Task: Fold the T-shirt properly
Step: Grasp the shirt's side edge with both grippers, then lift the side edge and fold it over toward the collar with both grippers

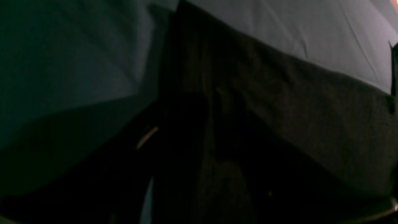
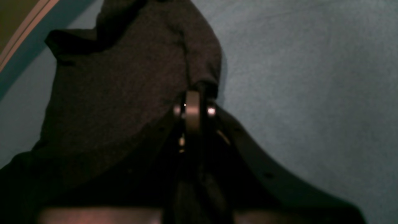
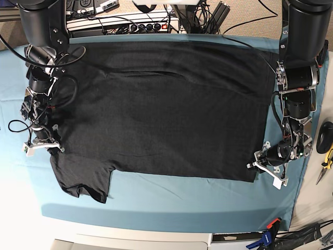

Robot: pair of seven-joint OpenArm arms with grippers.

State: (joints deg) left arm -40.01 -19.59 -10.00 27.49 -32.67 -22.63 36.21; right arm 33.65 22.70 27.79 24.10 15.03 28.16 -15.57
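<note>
One dark charcoal T-shirt [image 3: 161, 109] lies spread flat on the teal cloth [image 3: 171, 200], plain side up, one short sleeve [image 3: 83, 182] at the near left corner. Its fabric is matte, softly wrinkled. Two grippers: the right gripper [image 2: 192, 93] is clenched on the shirt edge; the left gripper [image 3: 260, 165] sits at the opposite edge, its grip I cannot tell

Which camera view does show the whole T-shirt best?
The base view: the T-shirt lies spread flat there, all its edges and one sleeve visible. The right wrist view shows only the part near the right tool. The left wrist view shows only a corner of the shirt up close.
</note>
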